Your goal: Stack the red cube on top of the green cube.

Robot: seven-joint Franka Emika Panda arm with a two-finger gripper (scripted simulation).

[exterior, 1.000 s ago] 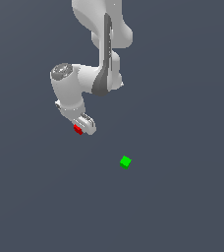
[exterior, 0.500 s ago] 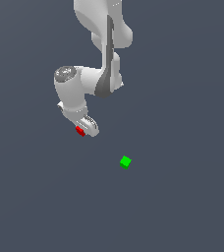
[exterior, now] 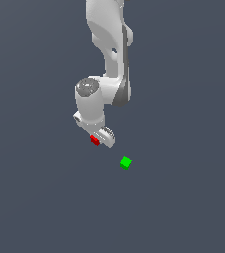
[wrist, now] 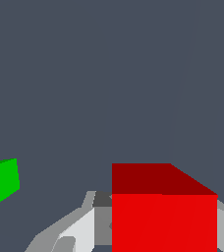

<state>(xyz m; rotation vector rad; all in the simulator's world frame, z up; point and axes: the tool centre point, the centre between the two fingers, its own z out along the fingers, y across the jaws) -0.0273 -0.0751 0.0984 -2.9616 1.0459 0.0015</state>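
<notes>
Red and plain, the red cube (exterior: 94,141) you are carrying is a tiny bright block, far smaller than the pincer (exterior: 98,140) that holds it. In your wrist view the red cube (wrist: 164,212) shows a bright front face and a darker top face, with pale grey fingers (wrist: 79,227) pressed close on either side of it. Your pincer is clamped on it, raised off the dark grey desk (exterior: 183,197). Your green cube (exterior: 126,162) is the same size and just as plain, lying on the desk apart from the pincer, below it and toward the exterior view's right. The wrist view catches the green cube (wrist: 2,182) at its edge, partly cut off.
</notes>
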